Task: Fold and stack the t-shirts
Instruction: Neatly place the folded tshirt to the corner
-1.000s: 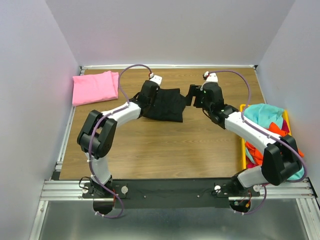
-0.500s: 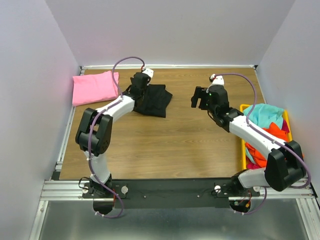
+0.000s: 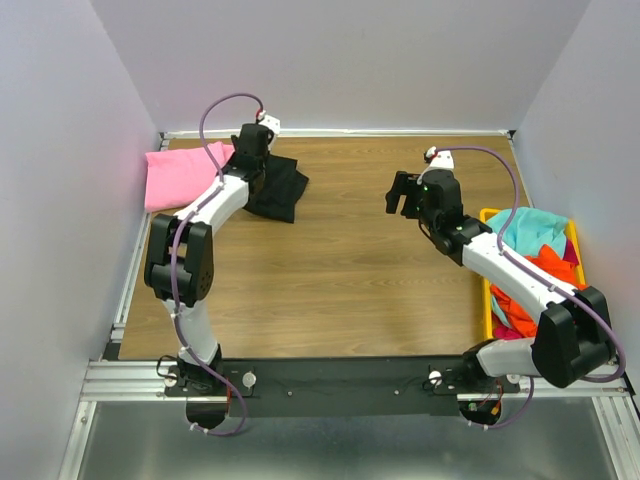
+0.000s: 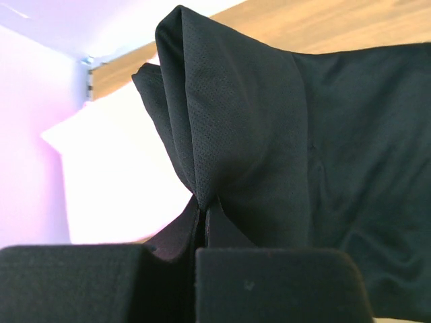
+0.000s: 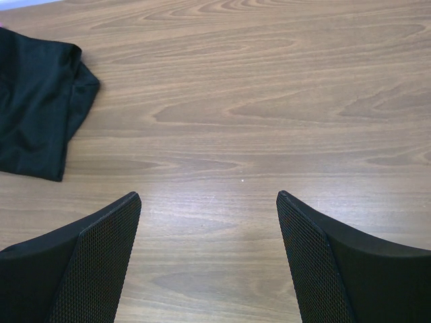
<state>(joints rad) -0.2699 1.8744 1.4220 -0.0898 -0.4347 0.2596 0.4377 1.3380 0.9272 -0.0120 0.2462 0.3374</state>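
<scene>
Cloth of black t-shirt [image 4: 269, 134] pinched in left end effector [image 4: 201, 225] — right end effector [image 5: 207, 196] wide.

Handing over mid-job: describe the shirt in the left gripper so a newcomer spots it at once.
Look to the far left corner of the wooden table, where a folded pink cloth t-shirt lies. Just right of it sits the folded black cloth t-shirt, pinched in the left gripper. It is the only dark shirt; the other t-shirts are brightly coloured, in the yellow bin at right.
</scene>
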